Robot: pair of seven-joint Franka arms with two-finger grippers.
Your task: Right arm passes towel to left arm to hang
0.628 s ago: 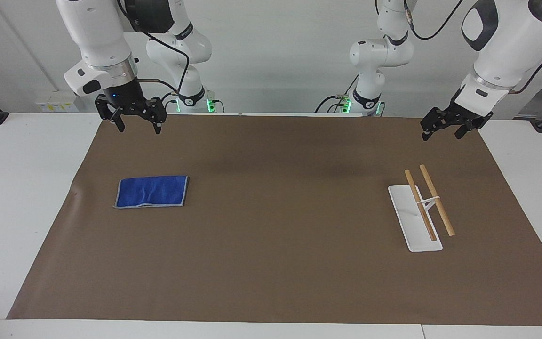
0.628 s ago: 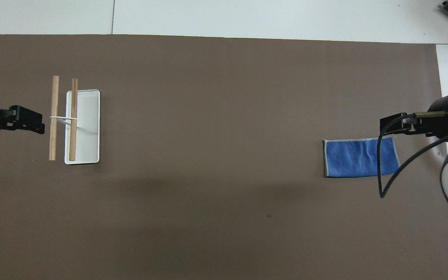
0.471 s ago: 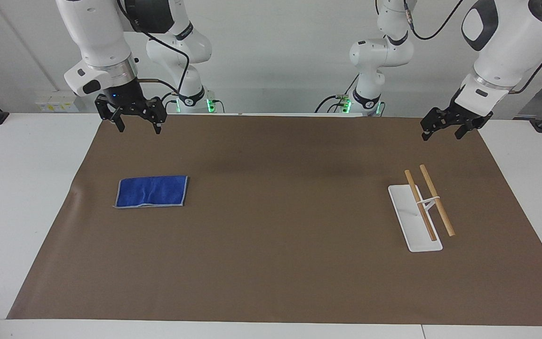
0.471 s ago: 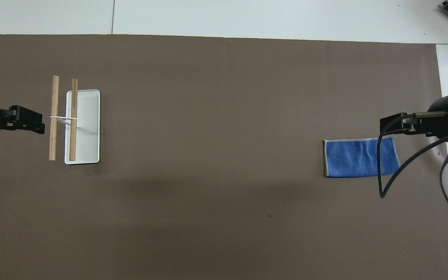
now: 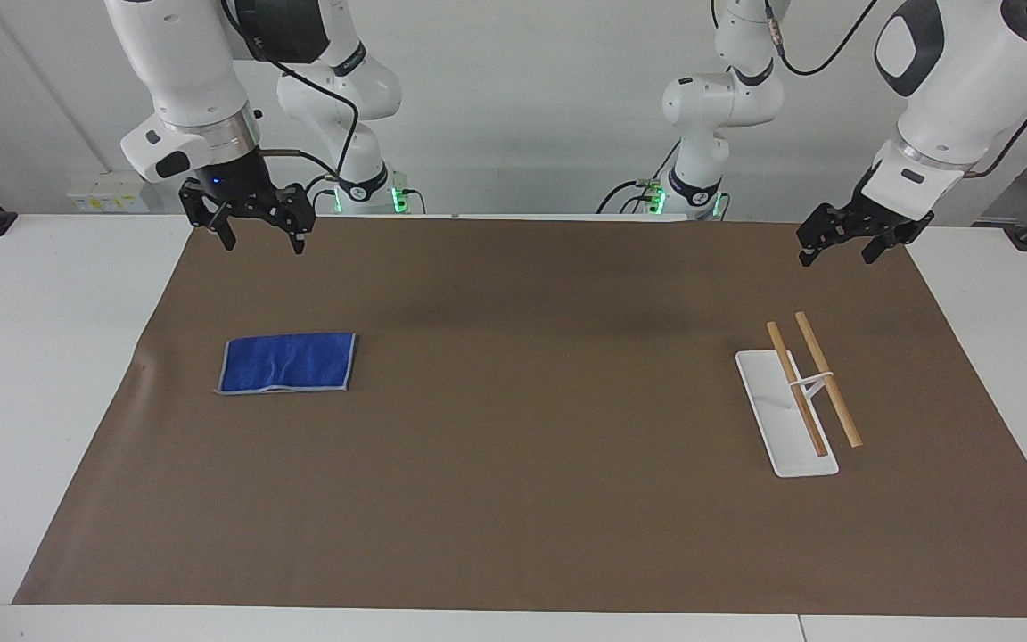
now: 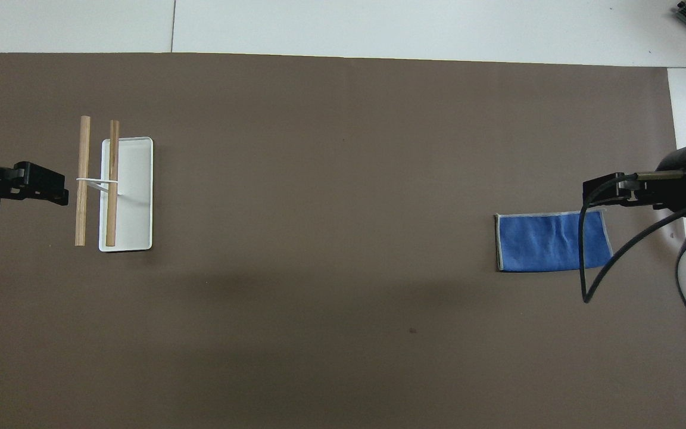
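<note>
Towel (image 5: 287, 362), 1 item, bright blue with a thin grey trim, lies folded flat on the brown mat (image 5: 531, 499) toward my right arm's end of the table, touched by nothing. My right gripper (image 5: 259, 242) hangs in the air over the mat at the right arm's end, with the towel well apart from it and lower; its 2 fingers stand spread, nothing between them. In the overhead view this gripper (image 6: 602, 192) shows just past the towel's (image 6: 542, 242) edge, and a black cable (image 6: 584, 256) from the wrist loops across the cloth's corner. My left gripper (image 5: 843, 248) hangs over the mat at the left arm's end, pointing down, its 2 fingers also apart and holding nothing; this arm waits. Rack, 1 item: a white rectangular base (image 5: 776, 428) carrying 2 wooden rods (image 5: 825, 379) side by side on a thin white support, standing on the mat at the left arm's end, well apart from the towel. In the overhead view my left gripper (image 6: 36, 185) shows just beside the rods (image 6: 83, 179), without touching them.
</note>
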